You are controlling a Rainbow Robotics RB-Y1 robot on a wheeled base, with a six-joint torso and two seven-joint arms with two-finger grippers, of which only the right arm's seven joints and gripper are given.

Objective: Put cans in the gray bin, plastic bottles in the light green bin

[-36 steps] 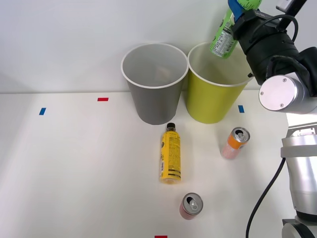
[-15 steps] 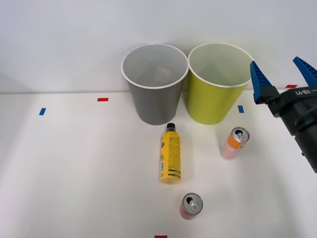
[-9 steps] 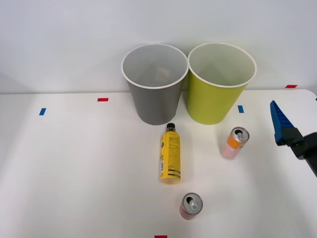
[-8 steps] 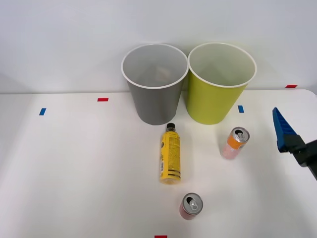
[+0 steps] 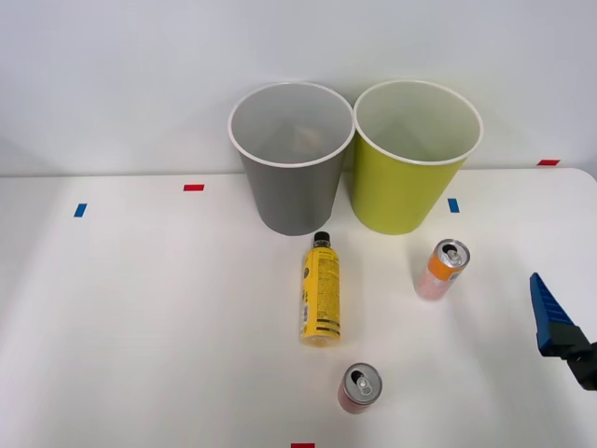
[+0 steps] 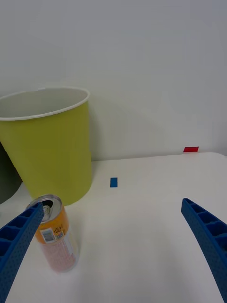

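Since the earlier frames the right pincer [image 6: 113,255] has released the green bottle over the light green bin [image 5: 410,177] and come down partway, still well above the tabletop's [image 5: 140,327] right side. Its blue ribbed fingers [image 6: 208,236] are spread wide, holding nothing. The step in hand appears to be approach to the orange-and-pink can [image 5: 442,270], standing upright near that bin; the next move calls for advancing to straddle it, then closing. The yellow bottle [image 5: 320,290] lies before the gray bin [image 5: 291,159]; the reddish-pink can [image 5: 359,387] stands nearer the robot. The tabletop is white with red and blue tape marks [image 5: 193,188], against a plain pale wall [image 5: 140,75].
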